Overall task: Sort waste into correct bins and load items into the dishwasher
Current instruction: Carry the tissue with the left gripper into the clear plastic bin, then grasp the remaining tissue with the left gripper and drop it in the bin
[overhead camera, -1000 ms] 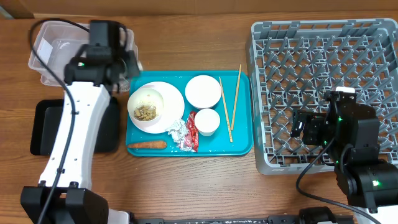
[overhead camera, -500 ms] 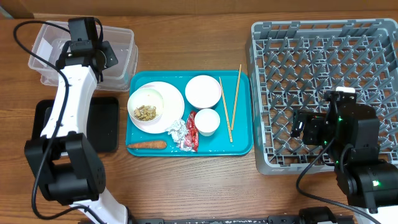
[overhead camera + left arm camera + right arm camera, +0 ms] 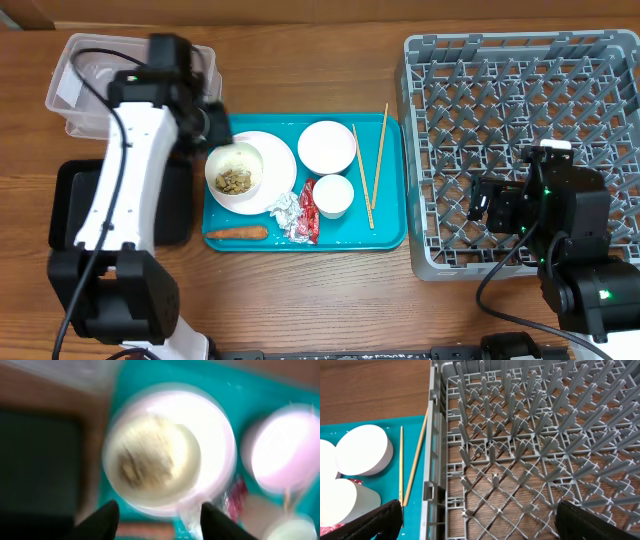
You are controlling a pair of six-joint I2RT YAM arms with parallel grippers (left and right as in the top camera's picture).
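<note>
My left gripper (image 3: 214, 128) hangs open and empty over the left end of the teal tray. Its wrist view is blurred, with the gripper (image 3: 159, 522) above the bowl of food scraps (image 3: 150, 455) on the white plate (image 3: 275, 150). The carrot (image 3: 237, 233), foil (image 3: 285, 210) and red-and-white wrapper (image 3: 307, 212) lie at the tray's front. A second bowl (image 3: 327, 147), the cup (image 3: 333, 195) and the chopsticks (image 3: 376, 165) sit to the right. The right gripper (image 3: 485, 522) stands wide open and empty over the dishwasher rack (image 3: 520, 100).
The clear tub (image 3: 70, 90) stands at the back left, partly behind my left arm. The black tray (image 3: 65, 205) lies in front of it. The teal tray (image 3: 395, 235) sits between the bins and the rack, whose near wall (image 3: 434, 460) rises beside the chopsticks (image 3: 415, 460).
The left gripper swung over the clear tub, then came back right over the plate and bowl, and its jaws have opened. The right arm has not moved.
</note>
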